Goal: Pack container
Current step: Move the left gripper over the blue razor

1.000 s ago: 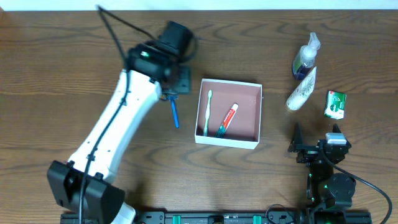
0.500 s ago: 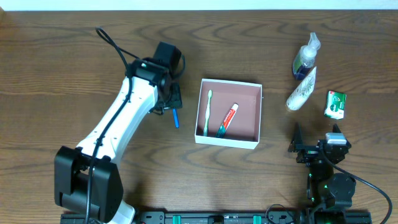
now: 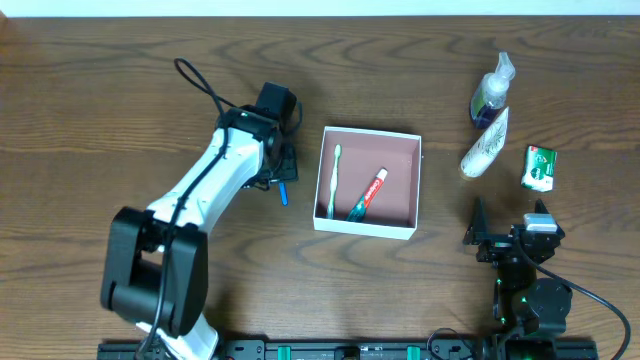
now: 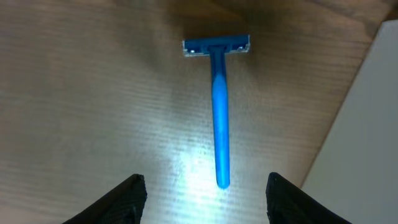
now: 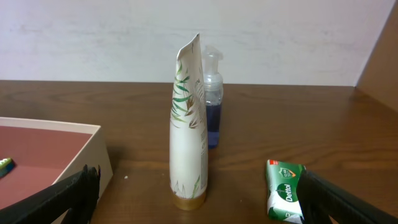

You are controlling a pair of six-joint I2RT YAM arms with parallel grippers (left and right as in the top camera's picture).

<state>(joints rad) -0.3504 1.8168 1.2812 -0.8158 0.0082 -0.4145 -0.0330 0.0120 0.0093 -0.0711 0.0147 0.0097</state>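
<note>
The container is a square white-walled box with a pinkish-brown inside at the table's middle. It holds a green toothbrush and a red and green toothpaste tube. A blue razor lies on the table just left of the container; in the left wrist view its handle end points at my open left gripper, which hovers over it with a finger on each side. My right gripper is open and empty near the front right edge; its fingers frame the right wrist view.
At the right stand a white leaf-printed tube, a blue pump bottle behind it, and a green soap packet. The container's white wall is close to the razor's right. The container's corner shows left in the right wrist view.
My left arm has lowered, bringing its gripper down over the blue razor. The right arm has not moved.
</note>
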